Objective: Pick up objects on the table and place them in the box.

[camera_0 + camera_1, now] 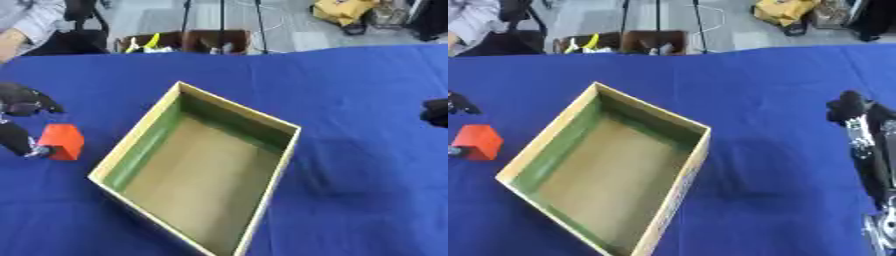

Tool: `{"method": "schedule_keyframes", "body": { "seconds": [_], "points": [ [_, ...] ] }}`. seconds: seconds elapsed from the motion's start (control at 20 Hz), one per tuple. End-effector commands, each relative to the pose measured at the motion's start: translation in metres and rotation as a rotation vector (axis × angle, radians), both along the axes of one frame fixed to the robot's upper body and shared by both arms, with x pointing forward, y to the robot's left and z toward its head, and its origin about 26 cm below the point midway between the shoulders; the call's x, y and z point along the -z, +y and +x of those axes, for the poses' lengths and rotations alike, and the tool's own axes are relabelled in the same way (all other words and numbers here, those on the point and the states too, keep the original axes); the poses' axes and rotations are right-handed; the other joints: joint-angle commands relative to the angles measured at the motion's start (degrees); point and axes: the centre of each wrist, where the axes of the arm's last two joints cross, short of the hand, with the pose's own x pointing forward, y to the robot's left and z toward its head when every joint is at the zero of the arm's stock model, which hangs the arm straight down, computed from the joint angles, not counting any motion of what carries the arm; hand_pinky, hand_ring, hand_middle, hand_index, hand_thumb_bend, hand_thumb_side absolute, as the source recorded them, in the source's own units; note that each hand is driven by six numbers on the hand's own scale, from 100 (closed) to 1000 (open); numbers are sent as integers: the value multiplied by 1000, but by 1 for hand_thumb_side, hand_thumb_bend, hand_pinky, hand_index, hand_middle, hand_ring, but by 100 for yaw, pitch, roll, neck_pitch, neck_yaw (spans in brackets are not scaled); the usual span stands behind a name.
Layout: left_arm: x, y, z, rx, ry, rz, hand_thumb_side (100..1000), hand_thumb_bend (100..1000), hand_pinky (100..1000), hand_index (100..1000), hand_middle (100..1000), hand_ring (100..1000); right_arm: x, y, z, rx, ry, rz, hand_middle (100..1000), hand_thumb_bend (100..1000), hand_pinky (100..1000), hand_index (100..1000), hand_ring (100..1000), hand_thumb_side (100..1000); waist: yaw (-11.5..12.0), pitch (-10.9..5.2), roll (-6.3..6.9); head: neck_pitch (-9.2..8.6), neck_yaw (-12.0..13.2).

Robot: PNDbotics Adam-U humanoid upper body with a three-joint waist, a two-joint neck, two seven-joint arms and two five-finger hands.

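- The table (350, 100) wears a blue cloth.
- The box (282, 125) sits open mid-table, askew.
- The right hand (852, 111) shows at the right edge; finger state unclear.
- The left hand (19, 107) is open by the block (63, 141), left of the box.

Matt blue cloth (350, 150) under a seemingly cardboard box (284, 160), green-lined inside.

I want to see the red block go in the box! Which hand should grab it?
The left hand. It is already right at the red block, left of the box. The right hand is far over on the box's other side.
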Motion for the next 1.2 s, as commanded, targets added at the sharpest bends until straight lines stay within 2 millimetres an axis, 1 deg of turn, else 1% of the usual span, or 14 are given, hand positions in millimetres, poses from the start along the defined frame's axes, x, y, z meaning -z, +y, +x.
{"method": "schedule_keyframes", "body": {
  "seconds": [0.05, 0.25, 0.4, 0.55, 0.65, 0.85, 1.0, 1.05, 1.1, 1.2],
  "points": [
    [-9, 4, 1, 3, 30, 50, 537, 460, 784, 970, 872, 853, -7, -3, -1, 5, -19, -24, 544, 517, 723, 659, 643, 1000, -7, -101, 2, -66, 29],
    [-6, 2, 4, 17, 41, 55, 536, 448, 785, 952, 860, 846, -7, -3, -1, 6, -20, -23, 544, 516, 723, 659, 642, 1000, -24, -84, -1, -76, 54],
    [-6, -2, 4, 49, 43, 42, 545, 432, 761, 934, 833, 831, -7, -3, -1, 7, -21, -23, 544, 515, 723, 659, 642, 1000, -38, -73, 1, -88, 64],
    [-5, -4, 6, 66, 49, 29, 548, 432, 753, 928, 824, 826, -8, -3, -1, 6, -22, -23, 545, 515, 723, 659, 642, 1000, -59, -62, 5, -105, 79],
    [-4, -6, 8, 69, 54, 21, 548, 416, 745, 918, 814, 821, -8, -3, -1, 6, -23, -22, 545, 515, 723, 659, 642, 1000, -74, -55, 7, -111, 92],
    [-2, -7, 9, 64, 57, 25, 531, 404, 733, 871, 776, 807, -8, -3, -1, 7, -25, -22, 545, 516, 723, 659, 642, 1000, -100, -39, 11, -114, 106],
    [0, -5, 11, 45, 61, 38, 520, 395, 697, 847, 741, 788, -9, -3, -1, 9, -27, -22, 545, 514, 723, 659, 642, 1000, -106, -32, 14, -114, 115],
    [1, -4, 11, 38, 64, 43, 523, 397, 687, 852, 735, 783, -9, -3, -1, 9, -27, -22, 545, 514, 723, 659, 642, 1000, -107, -31, 14, -113, 115],
    [2, -3, 12, 33, 67, 47, 542, 422, 688, 893, 759, 790, -9, -3, -1, 9, -28, -22, 545, 515, 723, 658, 642, 1000, -107, -30, 14, -112, 115],
    [3, -2, 12, 25, 71, 53, 572, 445, 709, 948, 803, 815, -9, -3, -1, 8, -27, -23, 545, 515, 723, 658, 642, 1000, -106, -32, 12, -112, 115]
  ]
}}
